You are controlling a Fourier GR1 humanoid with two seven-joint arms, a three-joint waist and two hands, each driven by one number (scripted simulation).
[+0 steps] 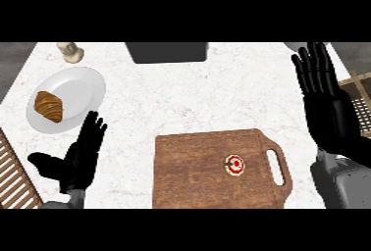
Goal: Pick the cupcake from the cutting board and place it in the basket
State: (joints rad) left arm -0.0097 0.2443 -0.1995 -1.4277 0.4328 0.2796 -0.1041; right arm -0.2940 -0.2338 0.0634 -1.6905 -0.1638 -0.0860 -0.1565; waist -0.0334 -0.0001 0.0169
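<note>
A small cupcake (235,165) with a red and white top sits on the right part of the brown wooden cutting board (203,171), close to its handle slot. The woven basket (358,93) shows only partly at the right edge, behind my right hand. My right hand (326,108) is open with straight fingers pointing up, above and to the right of the board, apart from the cupcake. At the lower left my left hand (76,157) is held open above the counter, fingers up.
A white plate (80,83) with a croissant (49,106) lies at the left. A small beige object (69,51) stands at the back left, and a dark grey box (167,52) at the back middle. A slatted wooden piece (14,176) runs along the lower left edge.
</note>
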